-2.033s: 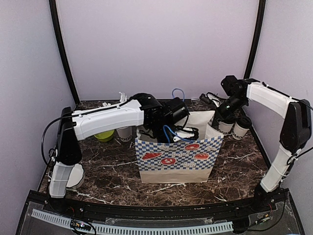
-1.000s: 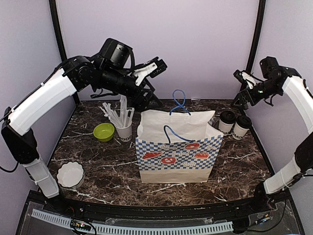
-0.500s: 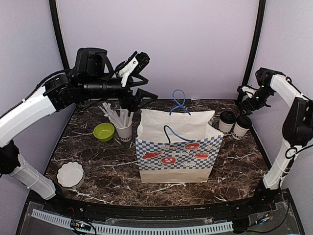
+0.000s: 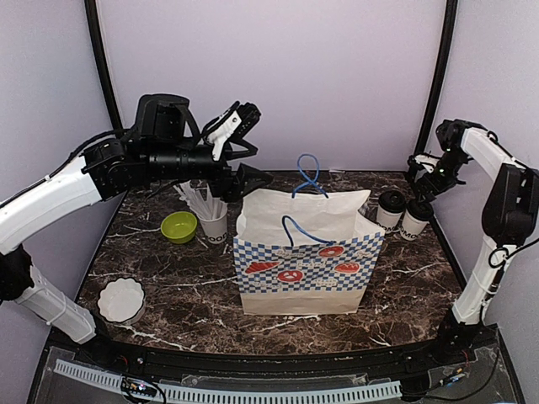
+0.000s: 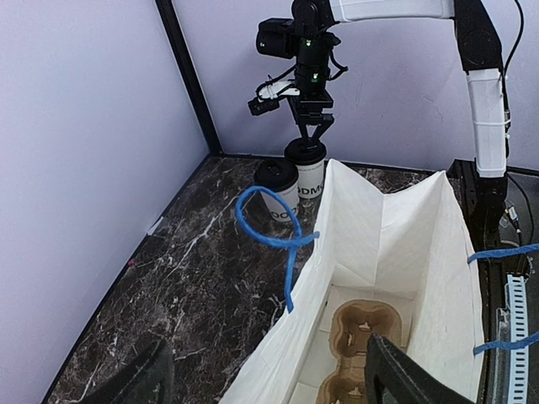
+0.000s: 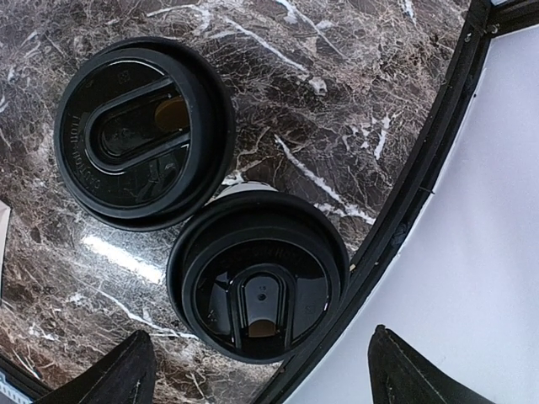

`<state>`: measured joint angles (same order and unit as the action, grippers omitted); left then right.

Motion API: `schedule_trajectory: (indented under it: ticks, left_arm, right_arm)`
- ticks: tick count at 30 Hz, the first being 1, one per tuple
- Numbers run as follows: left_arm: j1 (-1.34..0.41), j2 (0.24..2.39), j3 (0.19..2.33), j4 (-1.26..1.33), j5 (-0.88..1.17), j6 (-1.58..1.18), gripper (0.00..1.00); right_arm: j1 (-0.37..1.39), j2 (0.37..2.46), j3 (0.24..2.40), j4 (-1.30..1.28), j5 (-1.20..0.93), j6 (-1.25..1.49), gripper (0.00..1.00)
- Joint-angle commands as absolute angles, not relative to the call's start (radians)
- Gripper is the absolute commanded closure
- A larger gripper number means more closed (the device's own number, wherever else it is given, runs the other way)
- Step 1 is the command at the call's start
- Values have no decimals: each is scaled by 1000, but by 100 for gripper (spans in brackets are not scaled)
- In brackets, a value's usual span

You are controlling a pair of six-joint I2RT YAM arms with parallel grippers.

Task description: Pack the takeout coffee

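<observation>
Two takeout coffee cups, white with black lids, stand side by side at the back right, one on the left [image 4: 391,207] and one on the right [image 4: 416,215]. My right gripper [image 4: 419,183] hangs open and empty just above them. In the right wrist view its fingers straddle the nearer lid [image 6: 258,275], with the other lid [image 6: 143,133] beside it. My left gripper [image 4: 251,147] is open and empty, raised above the left side of the paper bag [image 4: 303,273]. The left wrist view looks down into the bag [image 5: 396,227] at a brown pulp carrier [image 5: 364,324] on its floor. It also shows both cups [image 5: 308,168].
A white cup with straws [image 4: 213,220], a green bowl [image 4: 178,225] and a white fluted bowl [image 4: 120,300] sit on the left. The bag's blue handles [image 4: 307,168] stand up. A black frame rail [image 6: 421,177] runs close beside the cups.
My left arm came out of the bag, rose high, and now sits slightly lower and closer to the bag. My right gripper lifted away, then came down over the cups.
</observation>
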<state>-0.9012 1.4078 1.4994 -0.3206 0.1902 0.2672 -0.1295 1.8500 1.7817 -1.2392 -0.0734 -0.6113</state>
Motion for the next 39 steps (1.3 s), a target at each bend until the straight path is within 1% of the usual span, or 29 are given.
schedule_trajectory:
  ticks: [1,9,14,18,21,23,26,29,35,39]
  left_arm:
    - [-902,1406,1501,-309,211,271,20]
    - [-901,1416,1505,-318,208,276,20]
    - [-902,1419,1508,-324,204,281,21]
    - [-902,1421,1506,-327,205,281,20]
    - [-902,1425,1505,-330,209,282,21]
    - [-901,1427,1506,-334,211,283,21]
    - [-902,1427,1506,-335,216,281,21]
    - [-902,1426,1506,-335,216,279,21]
    - [-901,1422,1507,-339,212,282,21]
    - [-902,1423,1513,-340,203,286,21]
  right_arm:
    - [-127,1880,1781,-1252,-71,-617,12]
    - [-127,1944,1830,-1259,-93,-609,15]
    - [-127,1970,1858,-1284,-108,-603,23]
    - [-127,1956,1837,-1287,-105,-604,29]
    - [-127,1947,1817,-1289,-101,-607,32]
    - [-127,1945,1806,-1292,-101,-608,32]
    - [-127,1945,1793,-1295,-95,-607,26]
    - [-127,1943,1780,-1295,-91,-608,26]
    - [-127,1919,1776,-1298,-91,-604,37]
    - [-127,1867,1766,-1300,-94,-604,39]
